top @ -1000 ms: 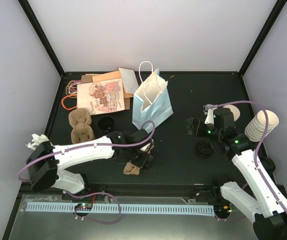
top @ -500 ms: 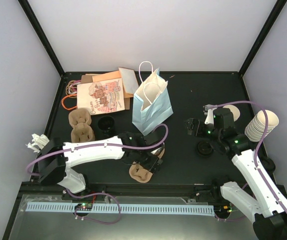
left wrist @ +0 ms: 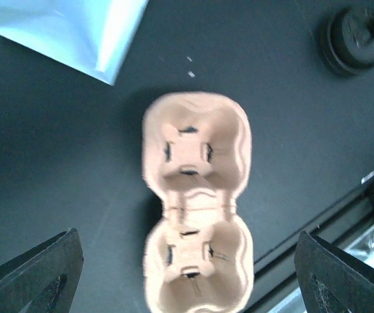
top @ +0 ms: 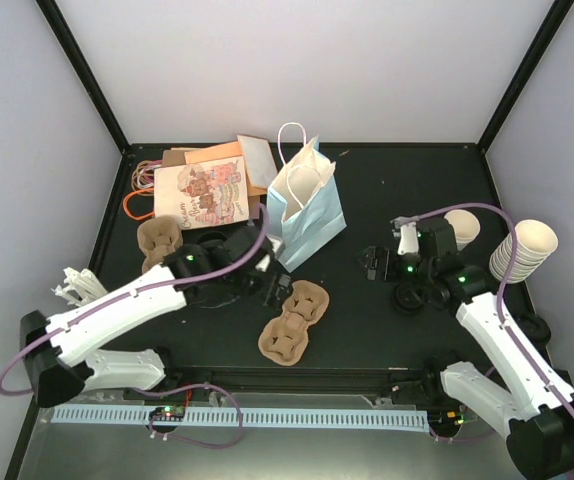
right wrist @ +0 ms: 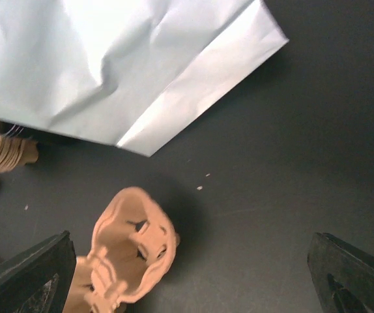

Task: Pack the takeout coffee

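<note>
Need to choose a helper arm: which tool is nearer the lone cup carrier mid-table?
Left. The left tool is beside the cup carrier, on its left; the right tool stands farther off to its right.

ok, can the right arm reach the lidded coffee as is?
Likely no: the lidded coffee sits under the left arm, far from the open right tool; the left arm would have to back up.

The black table [top: 367, 180] carries a brown pulp carrier [top: 292, 322] lying flat near its centre. Behind it stands a pale blue paper bag [top: 307, 210] (mouth open), with flat printed bags [top: 207, 190] at the far left and stacked carriers [top: 160, 250] just nearer. The takeout coffee [top: 410, 297] sits left of centre.
</note>
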